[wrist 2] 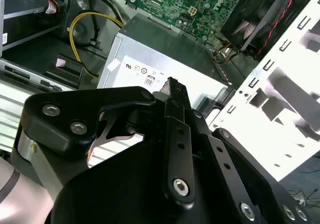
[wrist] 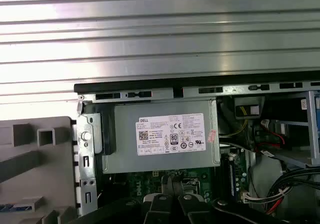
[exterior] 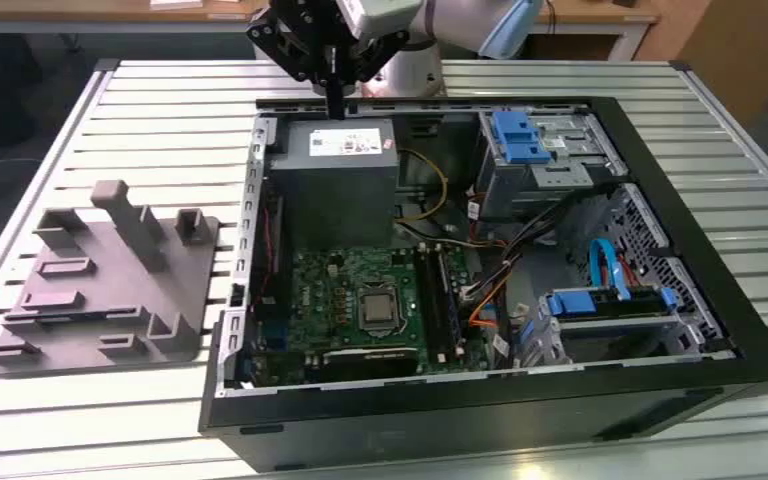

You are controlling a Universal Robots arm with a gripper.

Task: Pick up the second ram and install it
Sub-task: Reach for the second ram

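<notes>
In the exterior view, one slatted tabletop (exterior: 117,420) carries two things. One grey fixture (exterior: 104,290) with upright blocks sits toward the tabletop's edge on the exterior view's left. One open computer case (exterior: 491,410) takes up the middle and the exterior view's right.

The case holds one grey power supply (exterior: 337,175) and one green motherboard (exterior: 344,290) with one square silver chip (exterior: 377,308). It also holds two drive bays with blue parts, a far drive bay (exterior: 531,150) and a near drive bay (exterior: 598,305).

The gripper (exterior: 335,95) hangs over the case's far wall, above the power supply. Its fingers are pinched together with nothing between them.

In the second wrist view, the gripper (wrist 2: 172,97) is closed and empty. Beyond it are the power supply (wrist 2: 165,49) and the motherboard (wrist 2: 200,4).

In the first wrist view, the gripper (wrist: 170,201) holds nothing. The power supply (wrist: 165,139), the fixture (wrist: 30,149) and the tabletop (wrist: 150,34) lie beyond.
</notes>
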